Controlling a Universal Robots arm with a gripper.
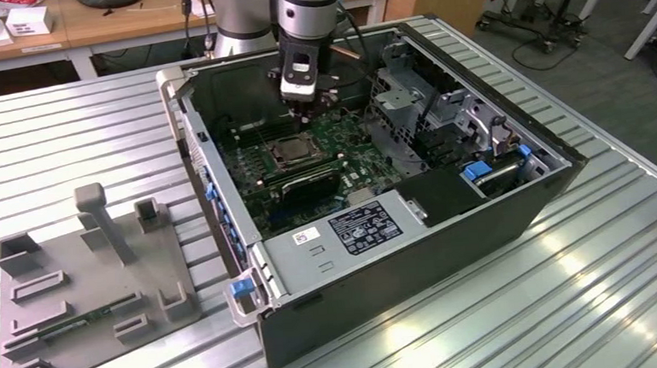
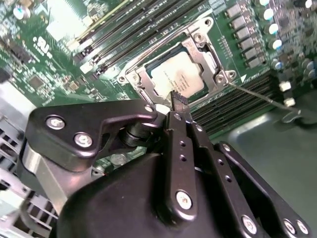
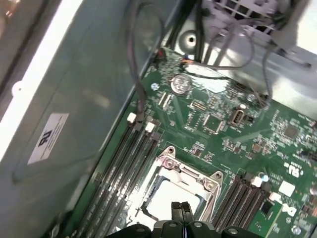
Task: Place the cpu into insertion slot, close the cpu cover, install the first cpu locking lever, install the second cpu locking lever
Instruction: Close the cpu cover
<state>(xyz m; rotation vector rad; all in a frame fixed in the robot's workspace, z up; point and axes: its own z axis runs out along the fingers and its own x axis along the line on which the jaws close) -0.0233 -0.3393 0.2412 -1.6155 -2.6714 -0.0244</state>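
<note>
on the ribbed tabletop [image 1: 63,140] stands the open case [image 1: 424,255]; my gripper [image 2: 178,101], pressed together, hangs just over the cpu [image 2: 176,74], hiding one edge.

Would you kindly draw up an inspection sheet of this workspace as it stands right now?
Surface: ribbed silver metal table, bearing an open black computer case.
Job's things: dull silver-grey square cpu sits in the insertion slot, with the thin silver frame cpu cover lying down over it. A thin wire locking lever sticks out sideways and seems unlatched.
Clutter: grey fixture plate with upright holders lies on the table at the exterior view's left.
Gripper: black gripper is shut, with its tips at the socket's edge.
Cables: grey cables run inside the case beside the green circuit board.
Surroundings: wooden desks stand behind the table.
</note>
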